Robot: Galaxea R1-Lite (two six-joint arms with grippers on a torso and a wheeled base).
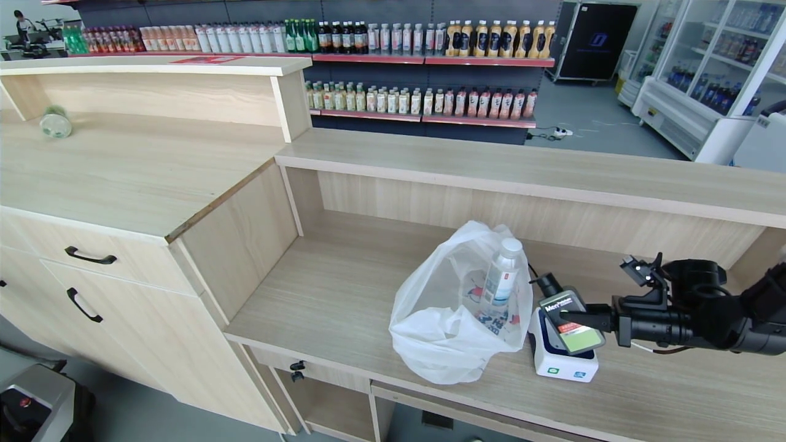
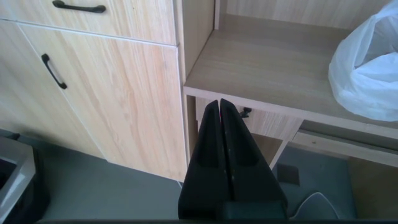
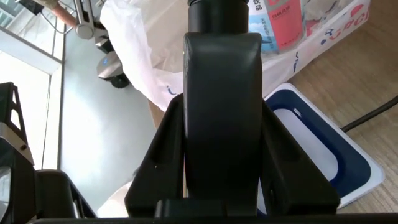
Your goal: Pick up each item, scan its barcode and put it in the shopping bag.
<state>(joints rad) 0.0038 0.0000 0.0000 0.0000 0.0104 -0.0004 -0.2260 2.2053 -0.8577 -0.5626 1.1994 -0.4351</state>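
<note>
Item: dark capped tube point(image 1: 577, 336), clamped in right gripper point(image 1: 583, 319), held just above barcode scanner point(image 1: 565, 367) on table point(image 1: 344, 294).
Shopping bag point(image 1: 430, 319): white plastic, touching scanner's side; water bottle point(image 1: 500, 276) upright inside.
Left gripper point(image 2: 219, 143): fingers pressed together, empty, raised before table's front edge.
Risks: printed label faces up, so barcode may miss scanner window, no read. Bag mouth slumped, so tube may catch on film or knock bottle at drop-in.

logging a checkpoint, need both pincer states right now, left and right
left pincer: closed, holding nothing
right pincer: closed on a black bottle
</note>
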